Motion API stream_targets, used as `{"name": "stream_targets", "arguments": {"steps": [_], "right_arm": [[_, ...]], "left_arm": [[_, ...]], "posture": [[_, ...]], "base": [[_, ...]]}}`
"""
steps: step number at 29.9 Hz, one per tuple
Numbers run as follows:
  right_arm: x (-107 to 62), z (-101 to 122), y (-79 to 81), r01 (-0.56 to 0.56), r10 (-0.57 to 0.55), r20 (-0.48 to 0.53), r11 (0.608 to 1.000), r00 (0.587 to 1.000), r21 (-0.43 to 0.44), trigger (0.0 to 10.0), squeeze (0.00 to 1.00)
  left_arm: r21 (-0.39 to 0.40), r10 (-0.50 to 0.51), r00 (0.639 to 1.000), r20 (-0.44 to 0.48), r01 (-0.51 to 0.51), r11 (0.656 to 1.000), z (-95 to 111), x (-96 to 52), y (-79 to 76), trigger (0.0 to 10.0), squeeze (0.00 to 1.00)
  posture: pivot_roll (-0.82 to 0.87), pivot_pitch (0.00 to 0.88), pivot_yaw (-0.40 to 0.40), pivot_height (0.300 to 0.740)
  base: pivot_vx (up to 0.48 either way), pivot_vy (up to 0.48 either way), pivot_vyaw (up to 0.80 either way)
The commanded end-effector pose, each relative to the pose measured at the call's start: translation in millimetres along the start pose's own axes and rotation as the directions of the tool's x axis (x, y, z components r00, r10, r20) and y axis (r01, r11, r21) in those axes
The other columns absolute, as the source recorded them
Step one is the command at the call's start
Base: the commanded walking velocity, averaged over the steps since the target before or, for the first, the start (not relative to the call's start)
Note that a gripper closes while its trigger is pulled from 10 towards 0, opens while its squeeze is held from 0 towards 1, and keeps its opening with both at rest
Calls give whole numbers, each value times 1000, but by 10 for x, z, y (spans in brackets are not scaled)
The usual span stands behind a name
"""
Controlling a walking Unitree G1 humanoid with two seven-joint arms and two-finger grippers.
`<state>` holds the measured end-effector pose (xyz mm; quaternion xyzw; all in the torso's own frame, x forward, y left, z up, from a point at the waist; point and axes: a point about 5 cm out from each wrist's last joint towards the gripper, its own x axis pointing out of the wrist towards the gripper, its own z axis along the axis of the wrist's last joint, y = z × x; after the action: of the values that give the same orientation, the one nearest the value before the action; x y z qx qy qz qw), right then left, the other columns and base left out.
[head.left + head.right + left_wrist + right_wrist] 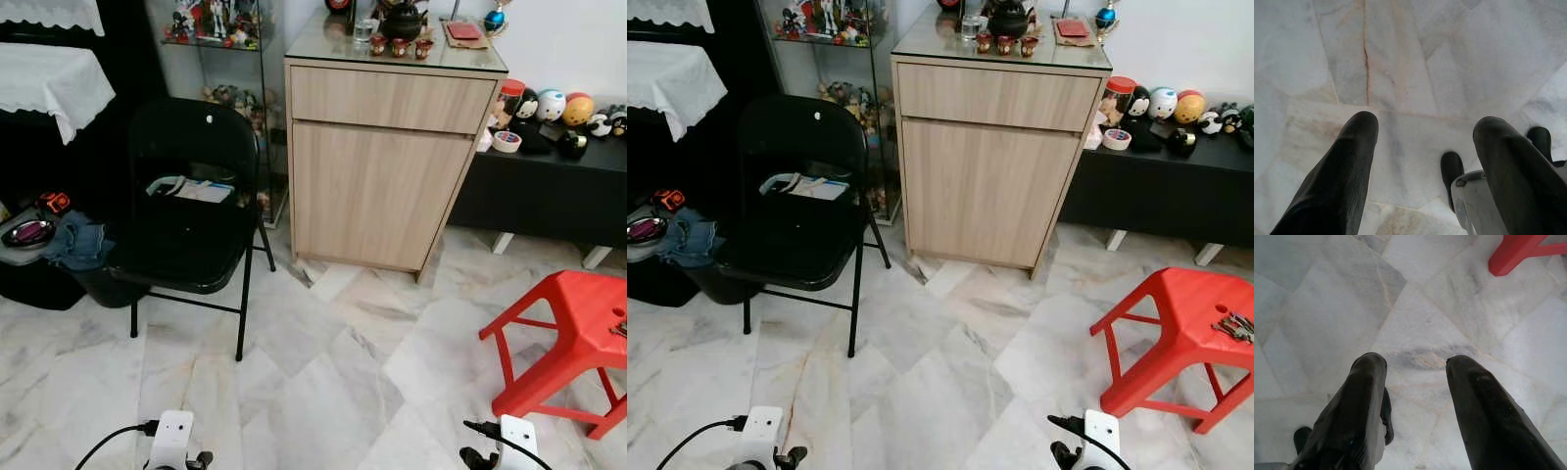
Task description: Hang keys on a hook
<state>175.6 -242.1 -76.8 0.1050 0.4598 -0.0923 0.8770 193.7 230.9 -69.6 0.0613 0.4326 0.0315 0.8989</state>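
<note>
Honestly, I'd call this the very start of the job: nothing is picked up yet and I can't see a hook anywhere from the head camera. The keys (1236, 326) lie on the seat of the red stool (1176, 308), out to my right, close to its far right edge, and as far as I can make out they sit flat on the plastic with no gripper near them. They're small and a bit blurred; the bunch seems to stretch roughly across the seat, angled slightly toward me on its right end, but I can't tell which end carries the ring. Both arms hang low at my sides. The left gripper (1422, 147) points down at the marble floor (333, 382) with its two black fingers spread apart and nothing between them. The right gripper (1415, 396) is the same, fingers spread over bare tile, with one leg of the red stool showing just beyond. Ahead of me stand the wooden cabinet (382, 166) and, to its left, the black folding chair (186, 225), neither of which looks to matter here. What's left, in my judgement, is everything: turn and step toward the stool, bring the right gripper down over the keys, lift them, then find the hook and hang them.
</note>
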Motion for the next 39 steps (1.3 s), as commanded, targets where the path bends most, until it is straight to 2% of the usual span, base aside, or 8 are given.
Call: {"name": "stream_targets", "arguments": {"steps": [1,13,20,34,39], "right_arm": [[-5,26,-32,14,-14,15,1000,1000,15,10000,0],[-4,27,-32,17,-17,15,999,1000,29,10000,0],[-4,34,-35,12,-12,8,1000,1000,14,10000,0],[-5,51,-42,14,-15,23,1000,1000,26,10000,0],[-7,83,-32,-3,0,64,999,998,34,10000,0]], "left_arm": [[30,-10,1000,1,10,1000,11,5,-30,10000,0],[30,-20,1000,14,19,999,60,17,-68,10000,0],[22,-19,1000,15,19,1000,54,16,-77,10000,0],[13,-18,1000,18,18,1000,44,13,-83,10000,0],[10,-19,994,112,18,1000,256,36,-83,10000,0]], "posture": [[76,0,-22,740],[78,0,-26,740],[83,0,-39,740],[82,0,-42,740],[75,0,-41,740]], "base": [[0,-428,0],[0,-427,0],[0,-426,-660],[0,-428,0],[0,-161,0]]}}
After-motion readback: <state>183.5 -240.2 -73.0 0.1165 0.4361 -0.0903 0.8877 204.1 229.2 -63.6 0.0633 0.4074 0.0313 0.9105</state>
